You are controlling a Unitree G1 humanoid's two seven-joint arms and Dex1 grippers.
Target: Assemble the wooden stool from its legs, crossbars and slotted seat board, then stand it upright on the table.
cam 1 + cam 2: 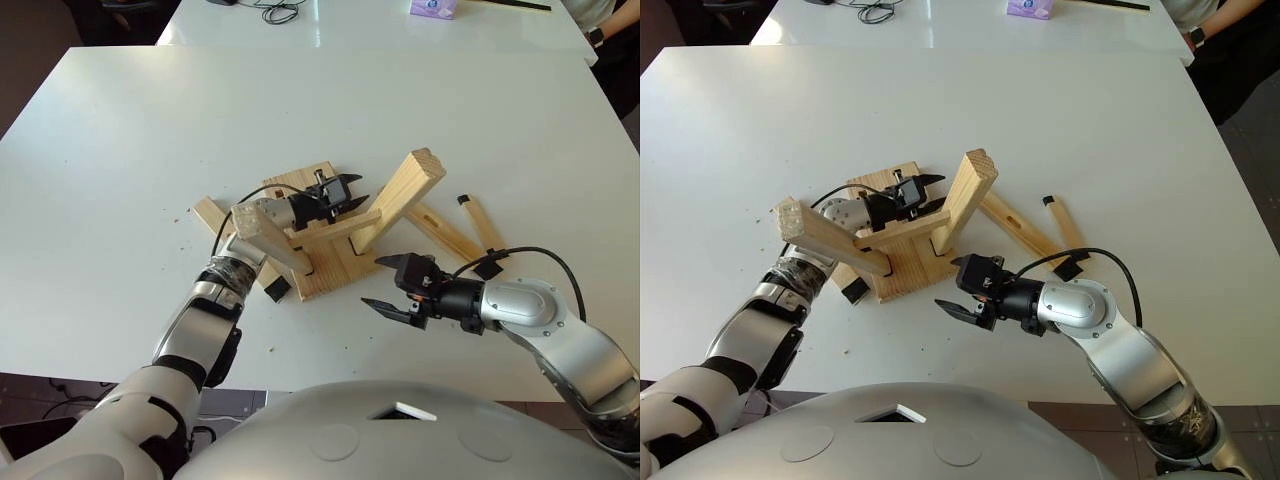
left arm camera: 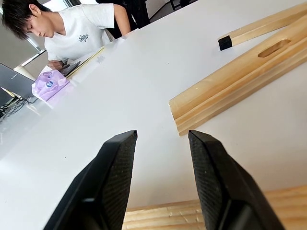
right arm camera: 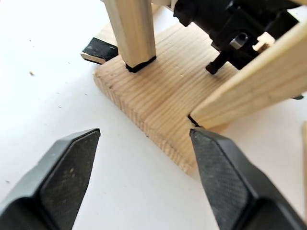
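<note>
Stool (image 1: 335,270) looked stiff, light wood, best grabbed by a leg (image 1: 405,195); left gripper (image 1: 357,191) and right gripper (image 1: 372,281) gaped empty.

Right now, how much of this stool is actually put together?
Partly. Two legs stand in the seat board, which lies flat on the table, with a crossbar between them. Both hands are open and empty: left hand over the board, right hand at its near edge. A slotted leg and a thin bar lie loose to the right; flipping upright remains.
</note>
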